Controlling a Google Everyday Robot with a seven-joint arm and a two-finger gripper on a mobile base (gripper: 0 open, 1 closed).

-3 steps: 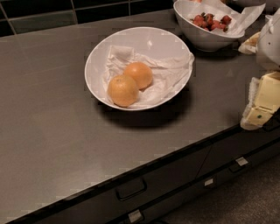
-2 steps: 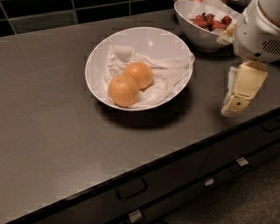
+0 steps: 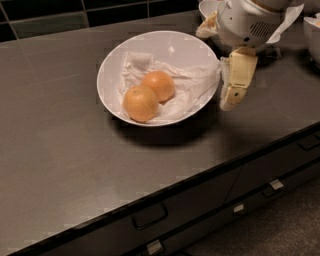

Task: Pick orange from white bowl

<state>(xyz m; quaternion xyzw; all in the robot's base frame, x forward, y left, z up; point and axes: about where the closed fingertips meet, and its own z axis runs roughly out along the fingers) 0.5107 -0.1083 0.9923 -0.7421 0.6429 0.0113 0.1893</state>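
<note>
The white bowl [image 3: 112,65] sits on the dark counter, lined with crumpled white paper. Two round fruits lie in it, touching. The orange [image 3: 141,103] is the paler, front-left one. A deeper reddish-orange fruit [image 3: 159,85] lies behind it to the right. My gripper [image 3: 229,101] hangs just outside the bowl's right rim, pointing down and slightly left, well above the counter. It holds nothing and is well to the right of the orange.
The arm's white body [image 3: 247,22] covers most of another white bowl [image 3: 206,7] at the back. A further bowl's rim [image 3: 312,35] shows at the right edge. The counter's front edge runs diagonally above drawers with handles [image 3: 149,216].
The gripper has moved left and farther in along the counter, from the right edge to the white bowl's right rim. The arm now hides the berry bowl. The fruits have not moved.
</note>
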